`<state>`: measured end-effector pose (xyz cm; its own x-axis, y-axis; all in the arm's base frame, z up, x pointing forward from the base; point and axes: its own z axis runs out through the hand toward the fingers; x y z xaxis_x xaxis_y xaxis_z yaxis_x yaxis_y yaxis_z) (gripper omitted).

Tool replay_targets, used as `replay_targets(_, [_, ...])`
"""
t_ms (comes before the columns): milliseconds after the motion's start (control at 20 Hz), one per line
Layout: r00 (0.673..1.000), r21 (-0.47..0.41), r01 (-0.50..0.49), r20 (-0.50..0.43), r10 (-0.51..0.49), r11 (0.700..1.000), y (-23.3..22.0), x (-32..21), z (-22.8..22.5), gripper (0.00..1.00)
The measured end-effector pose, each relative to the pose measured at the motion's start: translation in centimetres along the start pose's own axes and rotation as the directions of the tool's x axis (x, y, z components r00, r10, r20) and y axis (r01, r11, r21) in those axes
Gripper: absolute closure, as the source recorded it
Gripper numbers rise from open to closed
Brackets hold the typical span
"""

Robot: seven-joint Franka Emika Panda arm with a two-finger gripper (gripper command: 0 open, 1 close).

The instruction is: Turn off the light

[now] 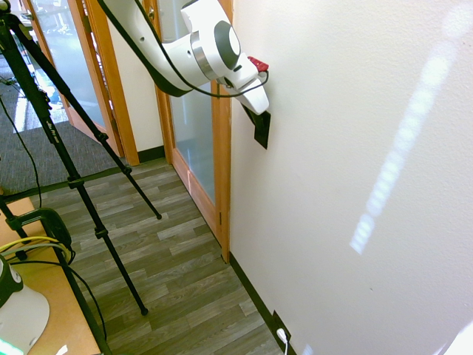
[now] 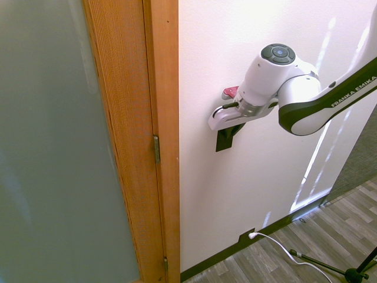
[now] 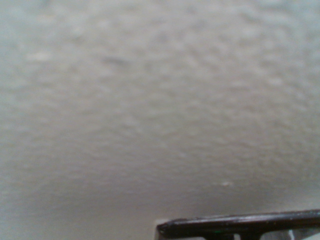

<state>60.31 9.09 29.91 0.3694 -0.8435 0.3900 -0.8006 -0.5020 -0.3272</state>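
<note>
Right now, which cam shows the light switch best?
First exterior view: the black switch plate shows its lower half on the white wall, below the gripper. Second exterior view shows a smaller part under the arm's hand. Wrist view has only a blurred dark edge, probably the plate.

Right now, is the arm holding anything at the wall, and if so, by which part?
Cannot be told. The gripper is right up at the black switch plate on the white wall, but the arm's own body hides whether anything is held.

White arm [image 1: 211,52], black switch plate [image 1: 261,128], white wall [image 1: 355,148] (faintly textured), orange wood door frame [image 2: 159,118], grey-brown plank floor [image 1: 177,274].
</note>
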Motion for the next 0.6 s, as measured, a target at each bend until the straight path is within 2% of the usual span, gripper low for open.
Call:
replay_targets(400, [1.000, -0.008, 0.003, 0.016, -0.003, 1.000, 0.4, -0.8, 1.5, 1.00])
replay_targets(450, [1.000, -0.009, 0.003, 0.021, -0.003, 1.000, 0.4, -0.9, 2.3, 0.00])
replay_targets(600, [0.999, 0.030, 0.000, 0.050, -0.001, 1.000, 1.1, -0.6, 2.4, 0.00])
